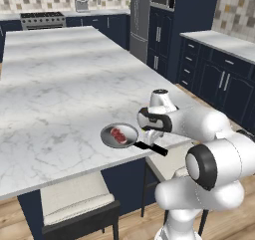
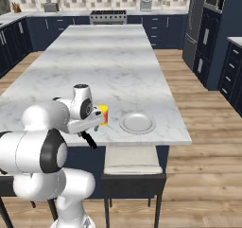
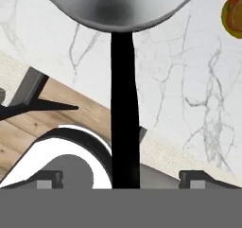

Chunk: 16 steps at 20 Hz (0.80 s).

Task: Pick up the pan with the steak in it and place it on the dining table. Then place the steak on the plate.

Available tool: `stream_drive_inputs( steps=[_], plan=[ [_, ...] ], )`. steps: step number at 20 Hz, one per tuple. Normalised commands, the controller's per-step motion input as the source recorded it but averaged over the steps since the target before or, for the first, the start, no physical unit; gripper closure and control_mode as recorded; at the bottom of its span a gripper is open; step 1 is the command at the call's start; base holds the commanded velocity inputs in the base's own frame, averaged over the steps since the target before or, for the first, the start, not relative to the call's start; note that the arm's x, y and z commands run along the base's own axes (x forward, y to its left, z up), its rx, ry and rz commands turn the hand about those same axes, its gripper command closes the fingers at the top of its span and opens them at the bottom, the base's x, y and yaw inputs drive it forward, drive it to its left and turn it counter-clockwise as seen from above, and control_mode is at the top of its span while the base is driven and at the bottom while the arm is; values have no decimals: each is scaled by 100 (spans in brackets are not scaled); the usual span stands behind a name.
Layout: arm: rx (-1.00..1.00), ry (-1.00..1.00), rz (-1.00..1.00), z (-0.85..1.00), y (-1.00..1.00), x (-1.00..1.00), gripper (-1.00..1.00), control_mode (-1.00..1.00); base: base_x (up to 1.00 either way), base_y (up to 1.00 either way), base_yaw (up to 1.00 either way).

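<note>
The open tool (image 3: 120, 179) straddles the round grey pan's (image 1: 119, 135) black handle without gripping; it should go down and close on it, leaving the red steak (image 1: 118, 134) undisturbed.

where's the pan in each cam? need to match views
Left base view: pan lower centre, at the table's near edge, steak inside.
Right base view: pan hidden by the arm; only its black handle shows.
Hand view: pan top centre, handle running down.
Shared landmark: the handle.
</note>
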Motion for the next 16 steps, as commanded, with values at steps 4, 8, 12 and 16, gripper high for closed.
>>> stream_drive_inputs(
  steps=[4,8,12,16],
  plan=[
    [10,-30,-1,20,3,-40,-100,-100,0,0,0],
    [6,-24,-12,18,41,17,-100,-100,0,0,0],
    [0,-16,-20,20,66,36,-100,-100,0,0,0],
    [0,-7,-22,2,57,66,-100,-100,0,0,0]
  ],
)
